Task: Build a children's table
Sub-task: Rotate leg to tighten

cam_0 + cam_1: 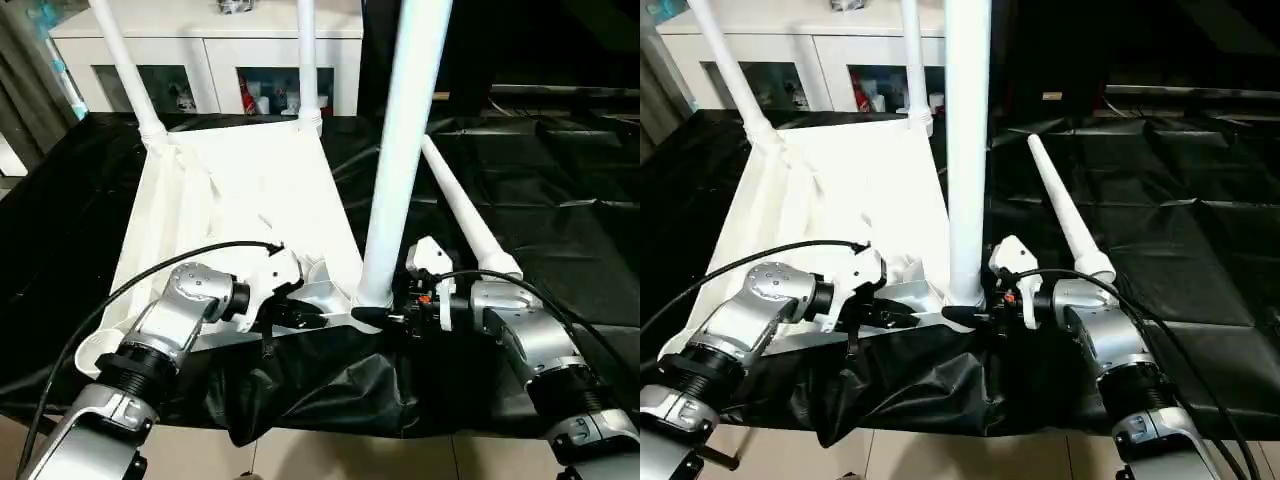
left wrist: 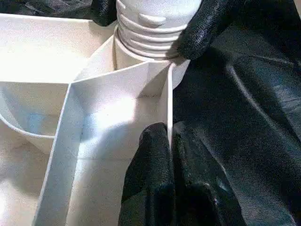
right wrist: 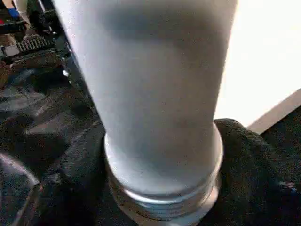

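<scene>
White table top point(image 1: 240, 190) lies underside-up on black cloth point(image 1: 560, 180): two far legs point(image 1: 125, 70) seated, third leg point(image 1: 400, 160) upright at near corner, threads exposed. Right gripper point(image 1: 385, 318) clamps its base; left gripper point(image 2: 171, 155) pinches the top's rim. Fourth leg point(image 1: 465, 215) lies loose alongside.

The table top point(image 1: 240, 200) lay upside down on the left half of the work surface point(image 1: 560, 210), with two legs point(image 1: 125, 65) standing in its far corners. A third leg point(image 1: 400, 150) stood at its near right corner, between the left gripper point(image 1: 300, 318) and right gripper point(image 1: 385, 318). A fourth leg point(image 1: 465, 215) lay to the right. A cabinet point(image 1: 205, 45) stood behind the far edge.
</scene>
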